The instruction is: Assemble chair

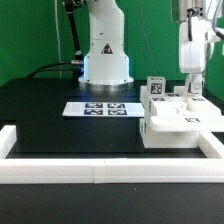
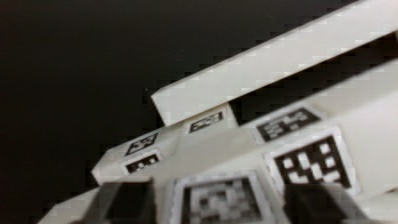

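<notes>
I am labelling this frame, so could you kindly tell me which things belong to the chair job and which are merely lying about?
Job:
- white chair parts with tags, clustered at the exterior view's right
- hand, above them

Lying about:
- marker board
- white border rails
- black table

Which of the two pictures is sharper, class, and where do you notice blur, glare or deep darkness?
Exterior view: sharper overall; the white plastic blocky chair parts are so bright that their edges wash out, and the black table shows little detail. Wrist view: soft and blurred; the black-and-white square tags smear, the dark gripper fingers are out of focus, and the background is near black.
</notes>
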You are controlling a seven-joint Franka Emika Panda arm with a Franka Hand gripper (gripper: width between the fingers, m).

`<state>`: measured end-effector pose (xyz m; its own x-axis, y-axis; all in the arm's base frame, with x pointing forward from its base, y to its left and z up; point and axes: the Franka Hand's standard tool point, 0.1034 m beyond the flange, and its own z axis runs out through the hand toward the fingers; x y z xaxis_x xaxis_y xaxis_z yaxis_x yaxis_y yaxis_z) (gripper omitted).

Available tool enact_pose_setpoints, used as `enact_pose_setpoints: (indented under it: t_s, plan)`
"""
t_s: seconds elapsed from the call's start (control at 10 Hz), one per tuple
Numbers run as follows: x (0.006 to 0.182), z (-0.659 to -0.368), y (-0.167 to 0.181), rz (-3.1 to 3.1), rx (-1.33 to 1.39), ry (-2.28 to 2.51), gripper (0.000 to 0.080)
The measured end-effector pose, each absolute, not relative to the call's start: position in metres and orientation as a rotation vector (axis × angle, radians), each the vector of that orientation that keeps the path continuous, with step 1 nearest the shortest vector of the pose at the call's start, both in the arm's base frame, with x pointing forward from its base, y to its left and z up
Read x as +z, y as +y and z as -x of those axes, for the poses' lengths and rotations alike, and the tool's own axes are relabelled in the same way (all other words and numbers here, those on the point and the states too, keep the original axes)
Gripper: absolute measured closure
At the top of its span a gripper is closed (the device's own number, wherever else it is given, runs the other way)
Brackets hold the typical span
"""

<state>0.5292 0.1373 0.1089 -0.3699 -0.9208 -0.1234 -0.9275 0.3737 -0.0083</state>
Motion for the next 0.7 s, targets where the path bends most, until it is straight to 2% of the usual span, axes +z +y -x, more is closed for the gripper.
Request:
enact_pose_setpoints:
  t_s: [0.1,0.2,0.3,0.7]
  plan:
    - [0.1087,-0.5288,0.1376,1.776,0.091,2.459,0.0238]
    - [0.1084,-0.5282,0.1376,1.822,0.092,2.427,0.0238]
    - [0.1081,-0.5274,0.1381,1.895,0.094,2.373,0.0169]
    - [0.1079,-0.5268,0.1397,2.299,0.061,1.973,0.0151]
